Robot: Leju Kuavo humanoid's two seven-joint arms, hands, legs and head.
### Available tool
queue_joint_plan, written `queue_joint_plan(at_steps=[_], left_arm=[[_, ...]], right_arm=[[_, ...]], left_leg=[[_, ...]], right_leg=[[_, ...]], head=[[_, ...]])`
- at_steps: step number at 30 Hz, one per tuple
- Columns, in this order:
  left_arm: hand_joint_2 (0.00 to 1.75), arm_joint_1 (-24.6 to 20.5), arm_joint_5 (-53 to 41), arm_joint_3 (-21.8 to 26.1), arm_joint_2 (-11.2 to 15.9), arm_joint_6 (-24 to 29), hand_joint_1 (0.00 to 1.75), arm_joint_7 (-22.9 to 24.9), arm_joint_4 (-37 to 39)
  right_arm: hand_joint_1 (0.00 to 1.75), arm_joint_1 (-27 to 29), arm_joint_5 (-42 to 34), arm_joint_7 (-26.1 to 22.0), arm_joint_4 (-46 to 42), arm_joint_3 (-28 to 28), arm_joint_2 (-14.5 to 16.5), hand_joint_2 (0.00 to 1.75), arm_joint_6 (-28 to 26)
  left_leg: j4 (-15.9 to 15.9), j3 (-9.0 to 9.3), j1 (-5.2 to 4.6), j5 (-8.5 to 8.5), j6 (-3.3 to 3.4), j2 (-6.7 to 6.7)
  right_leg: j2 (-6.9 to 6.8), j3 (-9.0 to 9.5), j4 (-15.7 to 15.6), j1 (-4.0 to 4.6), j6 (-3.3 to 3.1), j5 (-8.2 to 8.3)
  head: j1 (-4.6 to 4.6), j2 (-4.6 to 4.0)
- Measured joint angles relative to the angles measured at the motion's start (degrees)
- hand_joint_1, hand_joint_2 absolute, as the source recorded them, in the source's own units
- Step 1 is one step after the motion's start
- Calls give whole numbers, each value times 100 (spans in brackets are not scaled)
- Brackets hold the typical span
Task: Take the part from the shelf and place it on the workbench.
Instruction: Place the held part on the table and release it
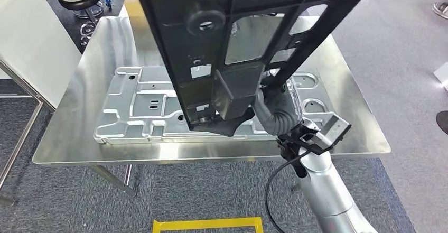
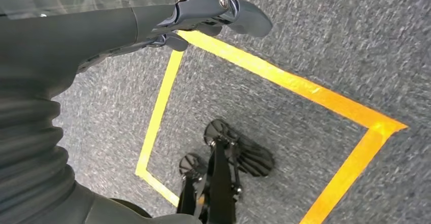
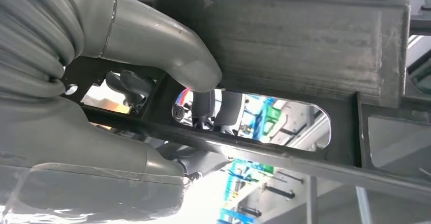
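Right hand (image 1: 274, 109) grips black part (image 1: 222, 48), held tilted above workbench (image 1: 74, 138), long axis pointing away.

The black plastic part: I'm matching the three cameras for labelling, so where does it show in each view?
Head view: the black plastic part hangs from the top centre down over the workbench, gripped by the right hand.
Left wrist view: not in it; left hand over carpet.
Right wrist view: across the upper picture, thumb pressed on it.
Shared landmark: the right hand.
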Motion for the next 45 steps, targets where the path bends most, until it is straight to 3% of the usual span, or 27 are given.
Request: queue_joint_plan(at_steps=[3,4,5,7,9,10,13,15,18,19,20,21,23,24,26,28,30,33,34,35,36,39,41,44,45], left_arm=[[175,1,14,20,2,0,0,-3,0],[175,4,22,26,2,0,0,-3,0],[175,9,29,31,3,1,0,-3,0],[175,18,39,39,2,2,0,-2,0],[175,15,42,49,-5,2,0,-2,0],[175,11,42,56,-8,2,0,-2,0],[175,4,10,68,-7,-5,0,0,0],[175,7,-32,67,1,-12,0,1,0],[175,21,-58,67,11,-13,0,3,0],[175,29,-59,67,13,-13,0,4,0],[175,37,-59,67,13,-13,0,4,0],[175,44,-59,69,16,-12,0,3,0],[175,46,-56,75,27,-3,0,3,0],[175,41,-54,82,33,6,0,4,0],[175,35,-56,101,38,28,0,10,0],[175,28,-66,118,37,53,0,19,0],[175,26,-78,128,33,67,0,30,0],[175,14,-116,132,32,65,0,34,0],[175,7,-134,132,32,61,0,37,0],[175,0,-154,132,32,54,0,43,0],[175,-5,-167,132,30,48,0,53,0],[175,-15,-188,134,13,32,0,89,0],[175,-23,-196,138,2,24,0,104,0],[175,-25,-225,143,-11,3,0,117,0],[175,-25,-239,146,-16,-7,0,118,0]], right_arm=[[175,21,-61,-55,-8,-79,-10,175,4],[175,40,-72,-64,-8,-94,-18,175,4],[175,53,-79,-70,-8,-105,-25,175,5],[175,63,-86,-86,-15,-128,-34,175,1],[175,64,-89,-122,-50,-170,-40,175,-23],[175,71,-83,-139,-83,-198,-45,175,-53],[175,145,7,-142,-277,-327,-84,175,-207],[175,212,85,-117,-450,-469,-132,175,-291],[175,298,140,-81,-586,-660,-214,175,-319],[175,332,165,-68,-604,-704,-240,175,-321],[175,359,216,-53,-613,-739,-262,175,-332],[175,374,311,-37,-617,-772,-285,175,-368],[175,367,662,30,-615,-850,-342,175,-537],[175,352,949,103,-609,-893,-385,175,-686],[175,300,1817,368,-565,-958,-494,175,-1093],[175,215,3028,781,-432,-968,-593,175,-1485],[175,71,4381,1327,-142,-900,-667,175,-1656],[175,-295,6042,2190,574,-606,-708,175,-1579],[175,-421,6446,2434,842,-465,-703,175,-1526],[175,-541,6781,2636,1103,-312,-690,175,-1477],[175,-662,7060,2801,1361,-153,-667,175,-1447],[175,-1054,7628,3129,2109,311,-528,175,-1362],[175,-1246,7778,3226,2550,566,-385,175,-1259],[175,-1403,7864,3284,3092,842,-147,175,-1132],[175,-1452,7895,3303,3265,929,-52,175,-1117]], left_leg=[[-5,63,-5,-69,50,-1],[-4,98,-10,-100,52,-5],[-4,145,-15,-134,50,-9],[-8,268,-29,-214,36,-14],[-8,362,-58,-298,0,-17],[-13,385,-63,-330,-24,-19],[-35,437,-57,-395,-110,-10],[224,349,-55,-536,-160,0],[1299,-258,-34,-925,-212,4],[1547,-442,-27,-947,-229,4],[1588,-531,-20,-852,-241,5],[1406,-512,-14,-652,-248,6],[650,-253,-8,-168,-234,9],[334,-130,-12,-26,-206,6],[74,-29,-31,21,-137,1],[42,-22,-35,15,-62,-1],[-1,-2,-22,32,4,3],[-19,-2,-17,40,46,7],[-18,-3,-20,38,46,5],[-17,0,-21,35,45,0],[-14,6,-21,32,40,-6],[-6,22,-29,17,1,-20],[-9,10,-34,18,-55,-20],[-12,9,-28,2,-157,-16],[100,-35,-26,-73,-184,-12]], right_leg=[[-5,-720,1174,-14,44,-375],[-5,-899,1381,-15,43,-355],[-5,-965,1360,-13,30,-214],[-5,-763,674,1,-36,338],[-11,-461,-75,43,-121,686],[-14,-384,-254,63,-153,720],[-12,-310,-365,64,-215,661],[-11,-213,-448,26,-259,645],[-19,-103,-478,14,-299,579],[-17,-69,-474,13,-299,548],[-12,-31,-467,10,-294,516],[-4,11,-455,6,-283,480],[8,87,-415,5,-241,392],[13,104,-388,14,-211,349],[18,106,-356,29,-148,298],[19,107,-354,16,-89,279],[9,20,-150,-2,-28,145],[-2,-537,925,-31,40,-335],[-3,-714,1231,-40,49,-408],[-4,-796,1329,-46,48,-363],[-4,-765,1190,-50,38,-205],[-5,-304,23,-26,-44,416],[-4,-172,-331,14,-97,512],[-1,-149,-386,16,-181,530],[-5,-128,-417,4,-219,545]], head=[[20,0],[21,0],[22,0],[23,0],[18,0],[15,-1],[13,0],[0,0],[-9,-1],[-10,0],[-9,0],[-11,0],[-10,0],[-11,0],[1,-1],[10,-1],[28,0],[64,0],[66,0],[68,0],[68,1],[67,0],[65,0],[64,1],[61,1]])
